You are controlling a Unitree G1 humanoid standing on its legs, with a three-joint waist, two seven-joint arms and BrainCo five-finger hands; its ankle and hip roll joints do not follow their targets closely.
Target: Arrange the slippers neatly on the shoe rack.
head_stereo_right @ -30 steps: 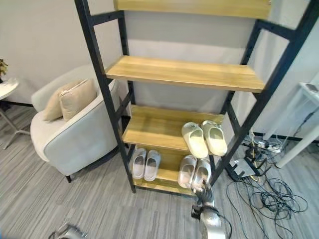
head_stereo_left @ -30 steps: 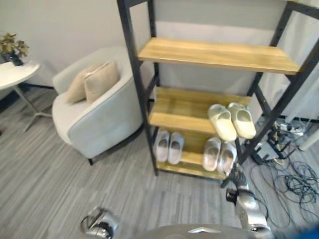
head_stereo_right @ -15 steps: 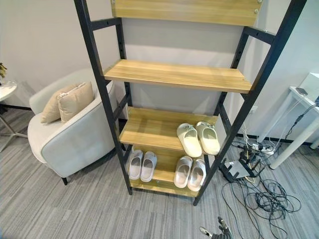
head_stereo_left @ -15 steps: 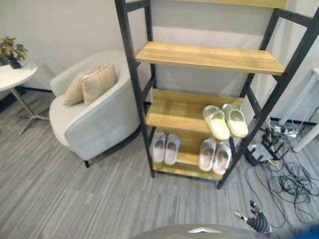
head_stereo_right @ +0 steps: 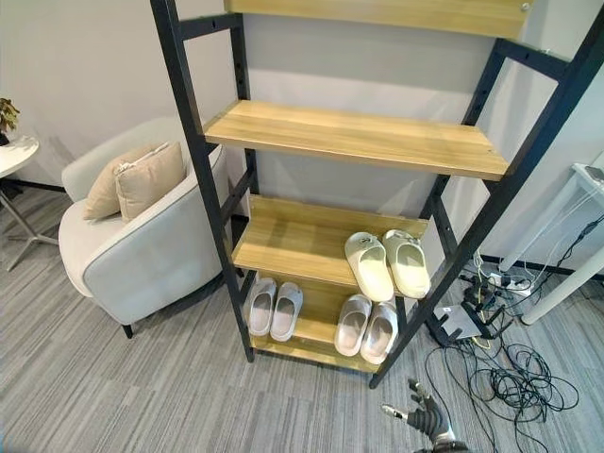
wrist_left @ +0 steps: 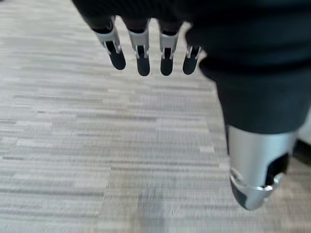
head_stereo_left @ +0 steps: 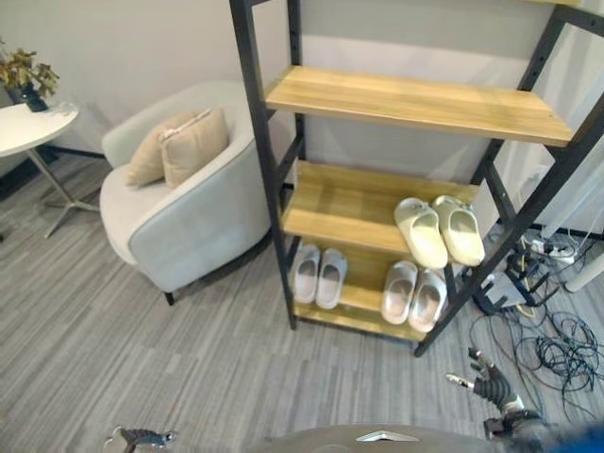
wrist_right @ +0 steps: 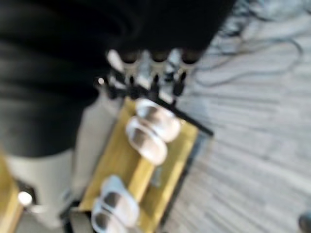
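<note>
With three pale slipper pairs (head_stereo_left: pixel 438 229) shelved on black-framed wooden shoe rack (head_stereo_left: pixel 415 102), both robot hands spread, empty: right robot hand (head_stereo_left: pixel 491 385) near-right, left robot hand (wrist_left: pixel 146 48) over floor. Advice: check toes stay aligned.

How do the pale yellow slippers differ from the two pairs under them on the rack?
The pale yellow slippers sit on the middle shelf at its right end; the grey pairs sit on the bottom shelf. The yellow ones look chunkier and angle slightly leftward; the grey ones are slimmer. All lie side by side.
</note>
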